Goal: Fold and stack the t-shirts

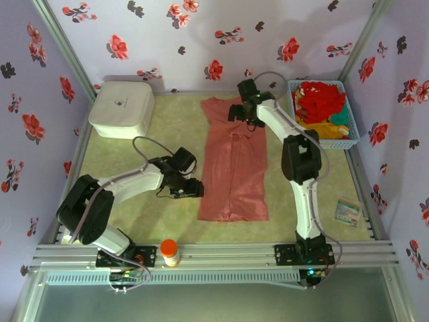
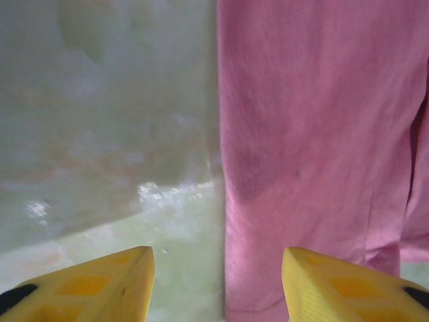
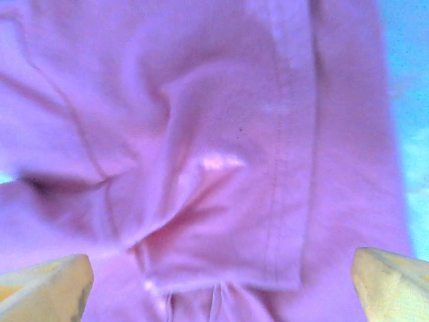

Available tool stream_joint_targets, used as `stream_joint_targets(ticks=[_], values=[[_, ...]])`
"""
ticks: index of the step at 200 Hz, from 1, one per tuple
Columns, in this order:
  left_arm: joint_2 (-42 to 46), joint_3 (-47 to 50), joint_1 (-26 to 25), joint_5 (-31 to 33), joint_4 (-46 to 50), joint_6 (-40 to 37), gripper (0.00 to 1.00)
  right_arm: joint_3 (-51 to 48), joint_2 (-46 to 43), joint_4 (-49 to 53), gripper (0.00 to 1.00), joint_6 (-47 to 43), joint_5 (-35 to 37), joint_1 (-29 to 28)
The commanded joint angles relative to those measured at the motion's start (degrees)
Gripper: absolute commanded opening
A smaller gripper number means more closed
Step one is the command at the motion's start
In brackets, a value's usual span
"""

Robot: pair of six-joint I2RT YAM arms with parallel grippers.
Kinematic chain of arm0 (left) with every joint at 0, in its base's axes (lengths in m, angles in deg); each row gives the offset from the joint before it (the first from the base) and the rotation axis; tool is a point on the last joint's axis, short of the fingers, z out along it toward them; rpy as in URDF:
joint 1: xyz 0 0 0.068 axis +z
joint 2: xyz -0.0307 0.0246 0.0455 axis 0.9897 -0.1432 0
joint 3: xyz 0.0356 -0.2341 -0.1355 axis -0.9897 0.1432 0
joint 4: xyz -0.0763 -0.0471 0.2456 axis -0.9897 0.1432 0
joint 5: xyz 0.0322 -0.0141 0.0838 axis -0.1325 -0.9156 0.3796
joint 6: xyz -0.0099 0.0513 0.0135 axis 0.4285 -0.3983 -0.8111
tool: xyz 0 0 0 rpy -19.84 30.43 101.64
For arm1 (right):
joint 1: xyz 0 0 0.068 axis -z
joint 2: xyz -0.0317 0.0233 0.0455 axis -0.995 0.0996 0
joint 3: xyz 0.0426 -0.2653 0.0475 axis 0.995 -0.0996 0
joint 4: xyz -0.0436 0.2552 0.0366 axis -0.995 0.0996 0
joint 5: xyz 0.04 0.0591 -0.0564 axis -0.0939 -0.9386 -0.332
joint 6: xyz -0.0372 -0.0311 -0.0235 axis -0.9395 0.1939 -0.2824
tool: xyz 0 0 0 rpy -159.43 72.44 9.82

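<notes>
**Kid:** Where was the pink t-shirt (image 1: 234, 174)?

**Robot:** It lay flat on the bench (image 1: 174, 225), long and thin. My left gripper (image 2: 218, 275) hung low at the shirt's side edge. The edge ran right between my two fingers. One finger was over bare bench and the other was over pink cloth.

**Kid:** Were you holding it?

**Robot:** No. My left gripper was spread apart with nothing in it. My right gripper (image 3: 221, 268) was over the far end of the shirt. It was spread very wide and held nothing too. Wrinkly cloth and a seam lay just under it.

**Kid:** And the other shirts?

**Robot:** The red t-shirt (image 1: 318, 97), the orange-yellow t-shirt (image 1: 322, 129) and the teal t-shirt (image 1: 342, 119) were piled in the blue basket (image 1: 335, 142), off to the right of my right gripper.
</notes>
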Motion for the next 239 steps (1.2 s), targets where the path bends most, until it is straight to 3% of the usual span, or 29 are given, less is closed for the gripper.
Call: stream_joint_targets(ticks=[1, 57, 112, 124, 179, 239], values=[[-0.8, 2.0, -2.5, -2.5, -1.2, 3.1, 0.53, -7.5, -8.9, -0.8, 0.99, 0.3, -0.2, 0.1], [-0.2, 7.4, -6.8, -5.0, -6.4, 9.9, 0.50, -43.8, -35.4, -4.1, 0.98, 4.3, -3.6, 0.3], [-0.6, 10.7, -9.8, -7.6, -13.5, 15.6, 0.47, -71.7, -56.3, -6.4, 0.69, 13.1, -14.4, -0.1], [-0.9, 11.1, -10.2, -7.6, -14.6, 16.3, 0.46, -75.2, -60.1, -6.4, 0.62, 15.4, -15.2, -0.9], [-1.3, 10.9, -10.5, -7.5, -15.9, 17.2, 0.40, -83.7, -72.4, -1.0, 0.54, 20.9, -12.1, -7.2], [-2.9, 10.8, -11.3, -7.3, -17.1, 17.4, 0.33, -91.8, -75.2, -7.3, 0.50, 23.7, -15.5, -9.1]])
